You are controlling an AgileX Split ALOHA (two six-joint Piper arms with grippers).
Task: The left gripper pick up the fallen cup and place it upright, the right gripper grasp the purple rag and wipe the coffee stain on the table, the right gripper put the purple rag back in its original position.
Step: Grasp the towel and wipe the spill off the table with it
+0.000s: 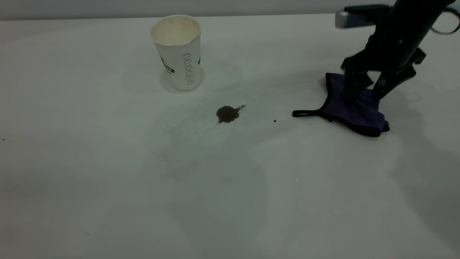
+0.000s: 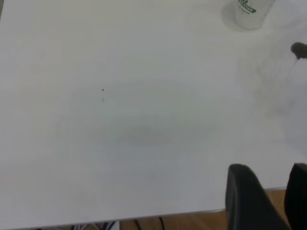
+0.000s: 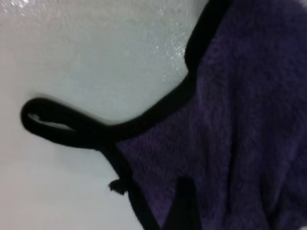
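The white cup stands upright at the back of the table, cream inside showing; its base also shows in the left wrist view. The brown coffee stain lies in front of it, to the right. The purple rag lies at the right, its black loop strap pointing toward the stain. My right gripper is down on the rag, fingers apart and pressing into the cloth; one finger shows against the purple fabric. My left gripper is open and empty above the table's edge.
A tiny black speck lies between the stain and the rag strap. The stain shows at the margin of the left wrist view. A wooden floor shows past the table edge. Faint grey smears surround the stain.
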